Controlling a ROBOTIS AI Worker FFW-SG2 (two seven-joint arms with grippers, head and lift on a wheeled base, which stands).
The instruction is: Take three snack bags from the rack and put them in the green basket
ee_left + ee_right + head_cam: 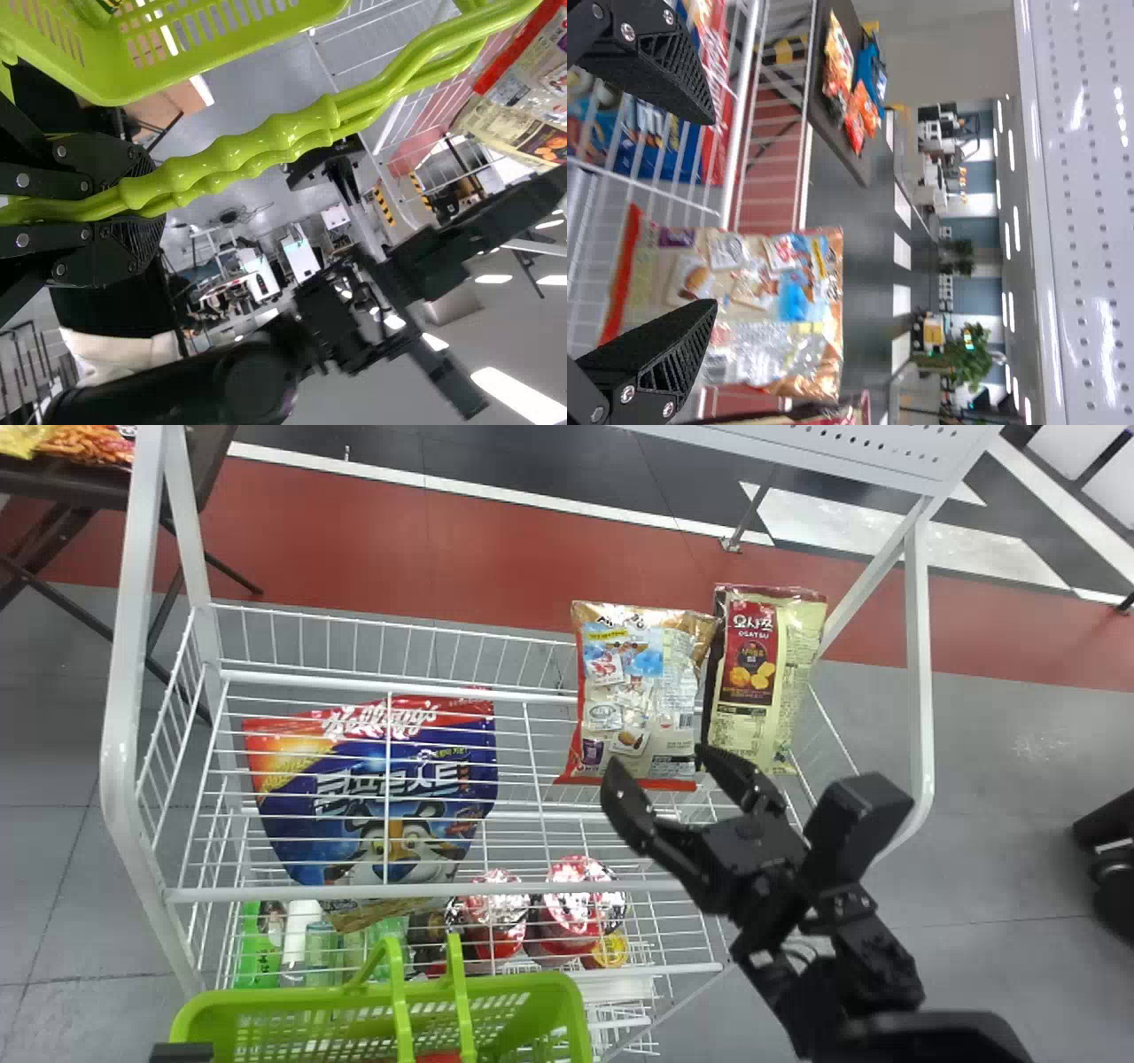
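Rack (919, 655), centre: metal wire and tube, smooth white coating, low sheen. Perforated panel (873, 452), far right: smooth white finish with glossy highlights. Snack bag (633, 691), right of centre, and yellow snack bag (749, 682), just right of it: thin plastic film, glossy, crinkled. Blue pouch (292, 815), left: plastic film, shiny, gently creased. Round containers (571, 921), near: glossy wrap, strong glints. Green basket (266, 1001), near left: moulded plastic, smooth, slotted walls; handles (239, 159) likewise plastic, rippled in form, high gloss. Right gripper (661, 760), near right: matt black, ribbed inner faces, bright metal screw heads. Floor (53, 868): smooth, faint sheen.
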